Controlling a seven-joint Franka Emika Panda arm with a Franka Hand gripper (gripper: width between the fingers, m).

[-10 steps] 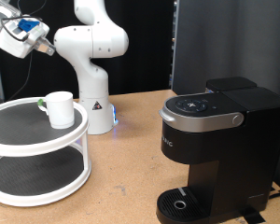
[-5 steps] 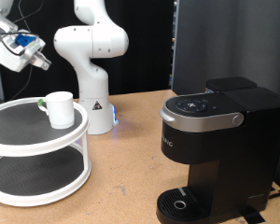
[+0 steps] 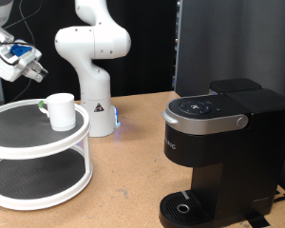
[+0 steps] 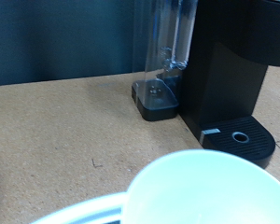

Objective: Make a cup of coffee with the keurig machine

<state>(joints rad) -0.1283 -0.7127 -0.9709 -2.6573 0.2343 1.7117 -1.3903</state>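
Note:
The white cup stands upright on the top shelf of a white two-tier round stand, at the exterior view's left. The black keurig machine stands at the exterior view's right with its lid closed and its drip tray bare. My gripper hangs in the air above and to the left of the cup, apart from it, with nothing seen between its fingers. The wrist view shows the cup's rim close below and the keurig machine beyond. No fingers show in the wrist view.
The robot's white base stands behind the stand. A black panel rises behind the keurig machine. The stand's lower shelf has a dark mat. Brown tabletop lies between the stand and the machine.
My gripper has moved down and towards the exterior view's left, closer to the level of the cup. The cup and the machine have not moved.

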